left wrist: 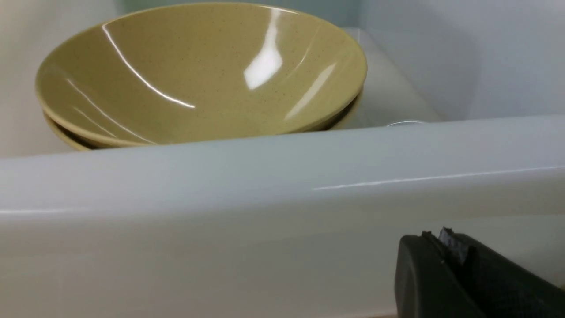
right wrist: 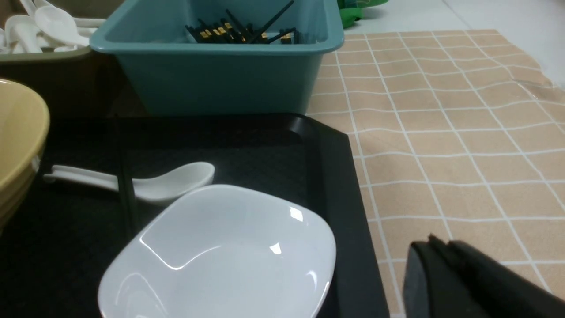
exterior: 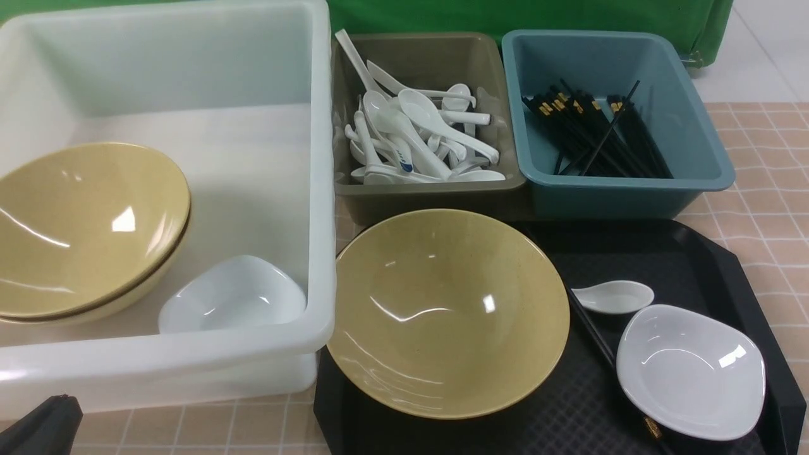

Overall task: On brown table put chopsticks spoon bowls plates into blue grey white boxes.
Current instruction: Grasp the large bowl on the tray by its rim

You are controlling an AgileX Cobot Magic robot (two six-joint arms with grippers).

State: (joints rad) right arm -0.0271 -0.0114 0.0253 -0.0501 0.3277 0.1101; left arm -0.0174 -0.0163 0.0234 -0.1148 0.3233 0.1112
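Bowls (exterior: pixel 88 227): two stacked in the white box (exterior: pixel 319 189) left of the black tray (exterior: pixel 727 265). A third bowl (exterior: pixel 442 309) sits on the tray with a plate (exterior: pixel 689 373), spoon (exterior: pixel 613 297) and chopsticks (exterior: pixel 594 332). Left end effector (left wrist: pixel 441 238) is pressed together and empty, and the right end effector (right wrist: pixel 441 247) is slightly open and empty.

- The brown table (exterior: pixel 765 189) is carrying a black tray (exterior: pixel 714 253) at its near side.
- A white box (exterior: pixel 189 373) is standing just left of the tray.
- A grey box (exterior: pixel 430 196) and a blue box (exterior: pixel 607 196) are sitting just behind it.

The bowl (exterior: pixel 445 313) is mustard, plate (exterior: pixel 689 373) white, tray (exterior: pixel 714 265) black, table (exterior: pixel 765 208) tan with white grid.
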